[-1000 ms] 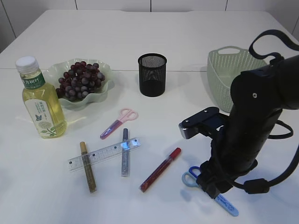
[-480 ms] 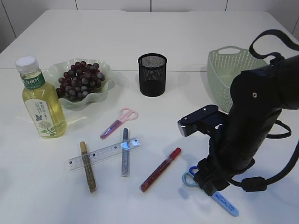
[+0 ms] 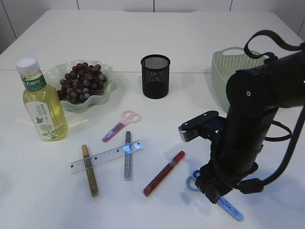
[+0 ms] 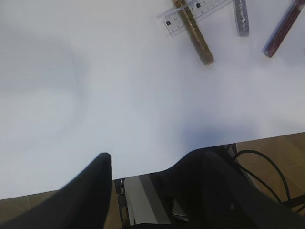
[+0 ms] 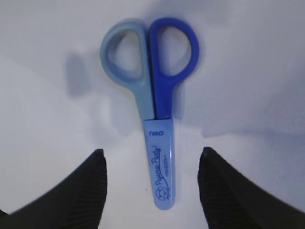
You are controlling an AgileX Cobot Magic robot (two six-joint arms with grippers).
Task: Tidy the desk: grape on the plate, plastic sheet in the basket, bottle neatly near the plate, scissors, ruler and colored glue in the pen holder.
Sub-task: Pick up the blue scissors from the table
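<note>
My right claw (image 5: 151,183) hangs with its fingers apart over the blue scissors (image 5: 153,102), which lie flat on the white worktop (image 3: 200,28) between the fingertips, untouched. My left claw (image 4: 143,188) is also spread, gripping nothing.

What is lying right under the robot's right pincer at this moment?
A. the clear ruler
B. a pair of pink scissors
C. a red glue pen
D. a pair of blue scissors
D: the right wrist view shows the blue scissors flat on the table, their sheathed blade between the two open fingertips of the right pincer, which is not gripping them.
</note>
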